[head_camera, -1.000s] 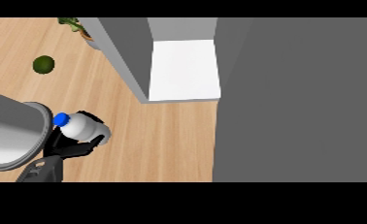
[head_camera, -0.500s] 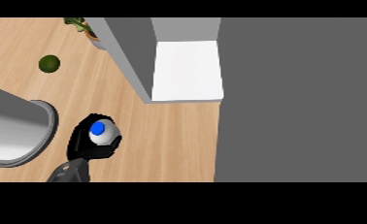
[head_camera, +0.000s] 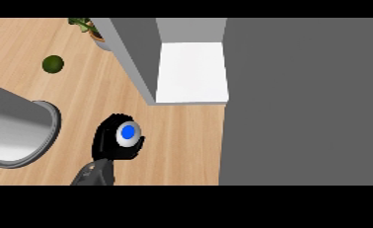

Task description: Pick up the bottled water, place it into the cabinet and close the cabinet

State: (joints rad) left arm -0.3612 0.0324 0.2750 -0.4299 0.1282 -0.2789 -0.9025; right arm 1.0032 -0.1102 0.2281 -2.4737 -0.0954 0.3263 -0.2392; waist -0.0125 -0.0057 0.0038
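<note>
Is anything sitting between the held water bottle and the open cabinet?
Nothing visible does. The left hand is curled round the bottled water, and only bare counter lies between it and the cabinet's white shelf. The open door stands beside that path.

Bare wooden counter (head_camera: 182,138) was seen between the held bottled water (head_camera: 129,133) and the open cabinet (head_camera: 191,71). The passage was bounded by the swung-out cabinet door (head_camera: 134,59) on the right.
</note>
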